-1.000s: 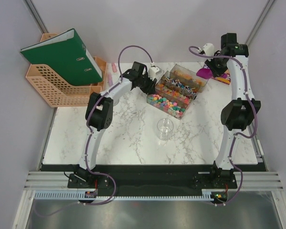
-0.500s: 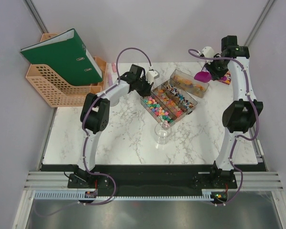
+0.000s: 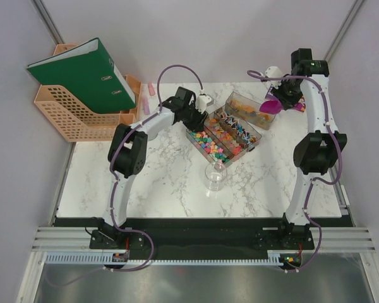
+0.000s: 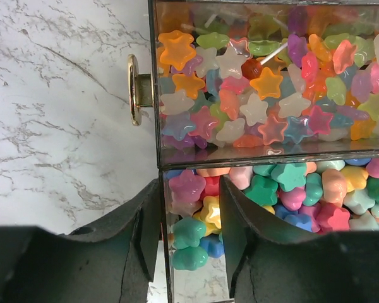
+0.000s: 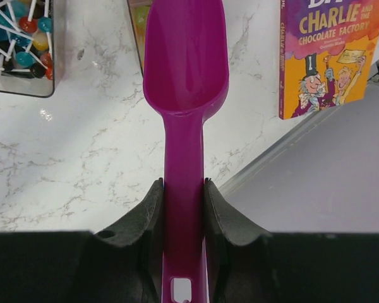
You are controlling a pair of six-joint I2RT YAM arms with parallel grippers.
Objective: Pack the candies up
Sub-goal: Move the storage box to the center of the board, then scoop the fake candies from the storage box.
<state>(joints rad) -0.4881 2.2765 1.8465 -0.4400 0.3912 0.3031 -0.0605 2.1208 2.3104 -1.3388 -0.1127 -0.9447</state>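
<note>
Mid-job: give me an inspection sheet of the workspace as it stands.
Surface: white marbled table top, no damage seen.
Job's things: multicoloured candies fill the clear compartment tray; small clear round jar looks empty; purple plastic scoop empty.
Clutter: green binder on orange perforated rack; illustrated paperback book at right edge.
Grippers: left gripper open, astride the tray's corner; right gripper shut on the scoop's handle.
Cables: purple cables loop along both arms.
Surroundings: plain grey walls.

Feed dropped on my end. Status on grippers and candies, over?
Left gripper open, straddling the candy tray wall. Right gripper shut on purple scoop, scoop empty. Candies unscooped; jar looks empty.
</note>
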